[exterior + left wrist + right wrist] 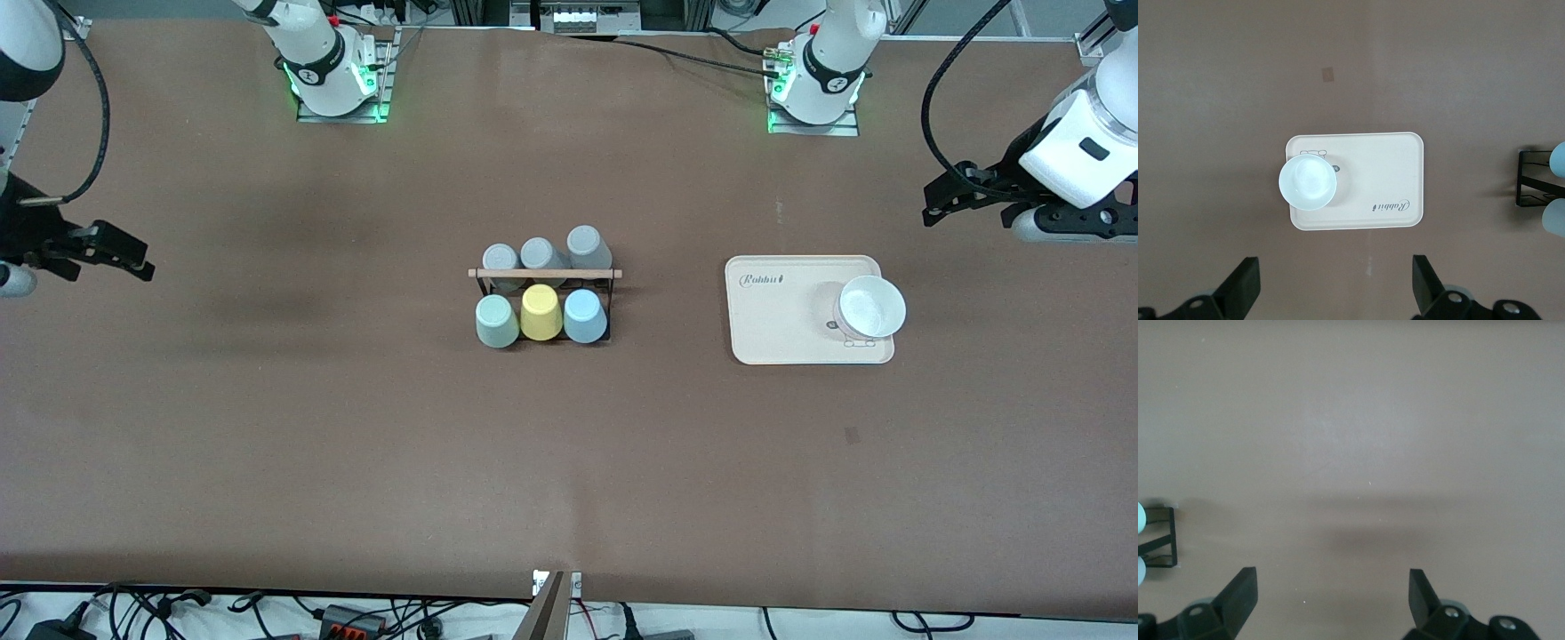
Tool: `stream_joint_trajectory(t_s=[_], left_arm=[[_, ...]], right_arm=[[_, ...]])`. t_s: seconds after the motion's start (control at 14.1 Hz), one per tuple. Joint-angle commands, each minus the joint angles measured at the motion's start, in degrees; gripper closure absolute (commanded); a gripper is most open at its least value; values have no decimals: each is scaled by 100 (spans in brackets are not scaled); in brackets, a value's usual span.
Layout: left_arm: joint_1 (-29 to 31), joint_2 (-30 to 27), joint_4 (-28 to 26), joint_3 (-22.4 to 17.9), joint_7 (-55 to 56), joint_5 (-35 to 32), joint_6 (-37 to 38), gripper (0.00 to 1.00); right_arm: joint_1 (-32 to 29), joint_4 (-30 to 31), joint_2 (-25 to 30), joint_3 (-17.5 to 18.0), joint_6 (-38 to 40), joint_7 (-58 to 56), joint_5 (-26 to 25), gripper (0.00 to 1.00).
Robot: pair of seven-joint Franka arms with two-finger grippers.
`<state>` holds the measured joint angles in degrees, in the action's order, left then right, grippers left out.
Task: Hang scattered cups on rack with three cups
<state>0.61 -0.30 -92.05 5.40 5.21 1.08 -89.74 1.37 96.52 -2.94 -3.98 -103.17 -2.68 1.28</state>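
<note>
The black wire rack [544, 273] with its wooden rod stands mid-table. Three cups sit base-up on its nearer row: the mint-green cup [496, 321], a yellow cup [540, 312] and the light blue cup [585, 316]. Three grey cups [542, 254] fill the farther row. My left gripper [932, 206] hangs open and empty over the left arm's end of the table, and in its wrist view [1336, 279] the rack's end [1531, 180] and the light blue cup [1559, 159] show. My right gripper [133, 253] hangs open and empty over the right arm's end [1331, 597], where the rack's end [1165, 540] shows.
A cream tray [782, 320] lies toward the left arm's end, level with the rack, and a white bowl [871, 307] stands on it. In the left wrist view the tray [1391, 173] and bowl [1307, 182] lie past the fingers. Cables run along the table's front edge.
</note>
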Motion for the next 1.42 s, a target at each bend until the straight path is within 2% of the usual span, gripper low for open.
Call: stream_joint_trajectory(t_s=[0.0, 0.36, 0.85, 1.14, 1.35], left_arm=[[45, 4, 117, 22, -12, 50, 114, 0], [45, 4, 117, 22, -12, 50, 114, 0], [45, 4, 117, 22, -12, 50, 114, 0], [45, 4, 126, 22, -12, 50, 123, 0], [36, 4, 126, 31, -12, 41, 123, 0]], right_arm=[[-93, 685, 540, 108, -292, -100, -128, 0], [-110, 272, 513, 108, 279, -30, -101, 0], [-93, 236, 548, 116, 359, -22, -93, 0], [-453, 236, 557, 370, 377, -22, -5, 0], [-348, 245, 557, 398, 350, -30, -93, 0]])
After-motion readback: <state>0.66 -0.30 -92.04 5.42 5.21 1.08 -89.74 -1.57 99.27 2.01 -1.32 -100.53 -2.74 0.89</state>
